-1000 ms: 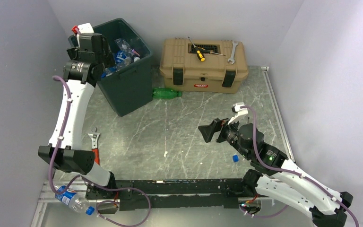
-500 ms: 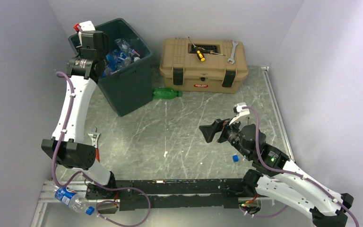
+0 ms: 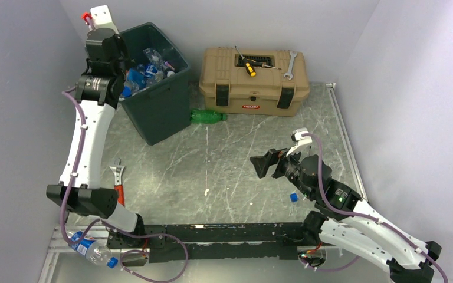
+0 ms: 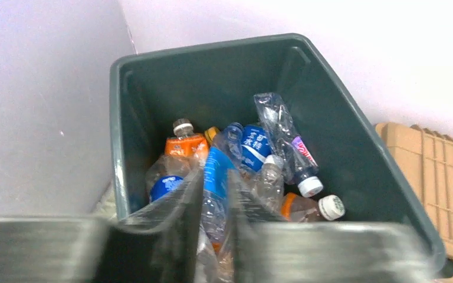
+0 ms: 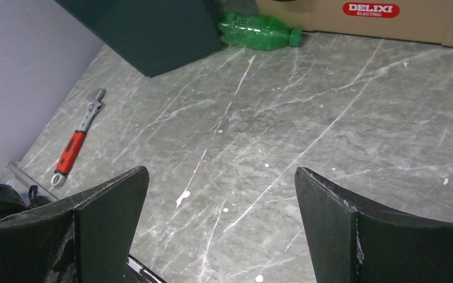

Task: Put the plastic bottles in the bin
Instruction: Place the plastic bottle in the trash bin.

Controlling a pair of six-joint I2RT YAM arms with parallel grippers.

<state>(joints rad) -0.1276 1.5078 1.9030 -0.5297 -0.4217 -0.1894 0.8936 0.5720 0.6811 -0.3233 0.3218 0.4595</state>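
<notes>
The dark green bin (image 3: 159, 112) stands at the back left, and several crushed plastic bottles (image 4: 253, 147) with blue, orange and white parts lie inside it. My left gripper (image 3: 111, 52) hovers above the bin's left rim (image 4: 115, 118). Its fingertips (image 4: 215, 194) are shut with nothing between them. A green bottle (image 3: 207, 116) lies on the table between the bin and the toolbox, also in the right wrist view (image 5: 258, 30). My right gripper (image 3: 265, 165) stands open and empty above the mid table (image 5: 221, 177). Another clear bottle (image 3: 91, 249) with a blue label lies off the table's near left corner.
A tan toolbox (image 3: 253, 79) sits at the back with a yellow-handled screwdriver (image 3: 248, 65) and a silver wrench (image 3: 289, 65) on its lid. An orange-handled wrench (image 3: 118, 180) lies by the left arm. A small blue cap (image 3: 293, 198) rests near the right arm.
My left gripper went from open to shut and rose back toward the bin's far left corner. The right arm has hardly moved.
</notes>
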